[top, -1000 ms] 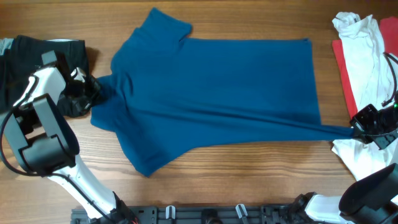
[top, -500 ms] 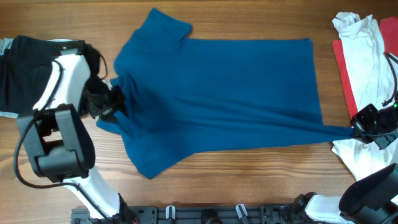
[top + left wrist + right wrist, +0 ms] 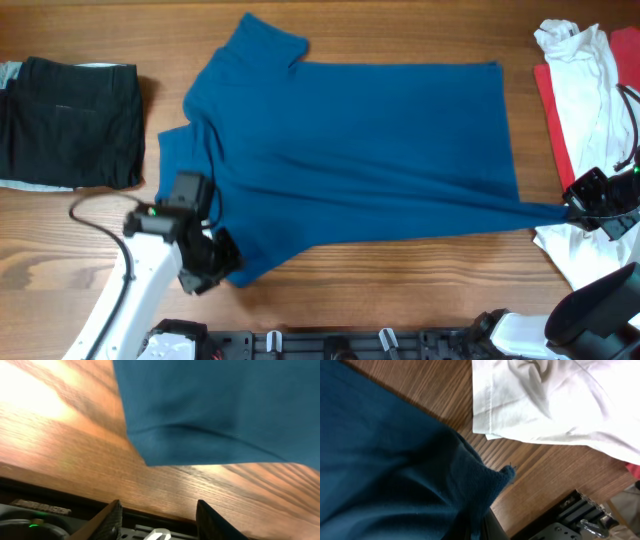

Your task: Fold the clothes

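Bright even light, table [image 3: 30, 395] glare, wrist-view blur

Place: a robotics lab bench is indicated.
Surface: a wood-grain table [image 3: 400, 275] is seen.
Fittings: a black mounting rail [image 3: 350, 345] is fixed along its near edge.

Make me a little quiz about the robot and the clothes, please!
1. True or false: the left gripper is squeezing the blue shirt.
2. What does the right gripper hold? A) a sock B) a corner of the blue shirt C) nothing
3. Fill in: the folded garment lying on the left side of the table is coloured ____.
Key: 1 false, it is open and empty, beside the shirt's edge; 2 B; 3 black.
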